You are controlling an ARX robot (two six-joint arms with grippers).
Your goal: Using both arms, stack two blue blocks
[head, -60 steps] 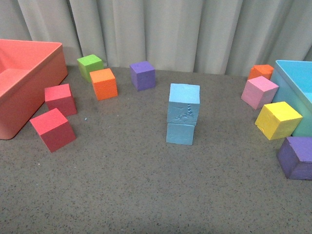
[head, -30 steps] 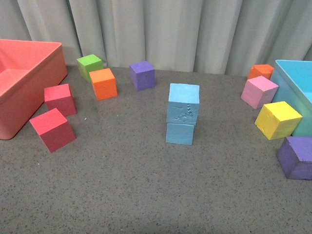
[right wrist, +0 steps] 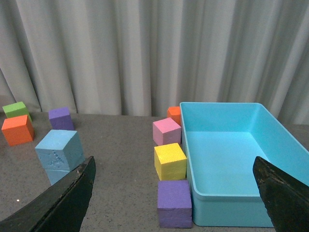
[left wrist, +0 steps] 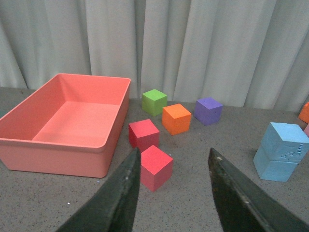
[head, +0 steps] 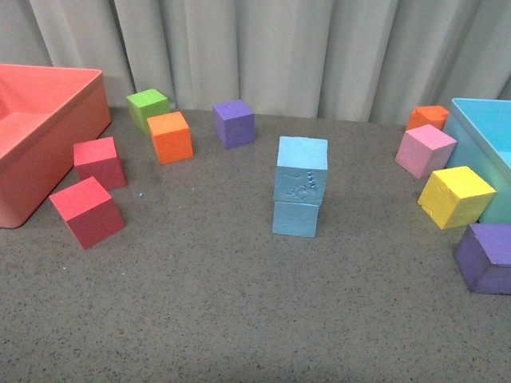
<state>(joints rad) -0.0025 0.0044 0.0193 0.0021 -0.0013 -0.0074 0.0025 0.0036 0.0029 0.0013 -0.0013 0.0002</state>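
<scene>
Now dented blue block (head: 300, 171) sits atop smooth blue block (head: 295, 218); left gripper (left wrist: 174, 193) half open and right gripper (right wrist: 174, 193) spread wide, both empty.

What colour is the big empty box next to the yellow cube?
The box is cyan, a bright light blue. The right wrist view shows it best.

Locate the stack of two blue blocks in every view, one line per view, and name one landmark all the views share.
Front view: blue stack stands mid-table, dented block on top.
Left wrist view: the stack sits at the picture's right edge, beyond the open left gripper.
Right wrist view: the stack is at the picture's left, just above one finger of the open right gripper.
Shared landmark: the orange cube next to the green cube.
</scene>
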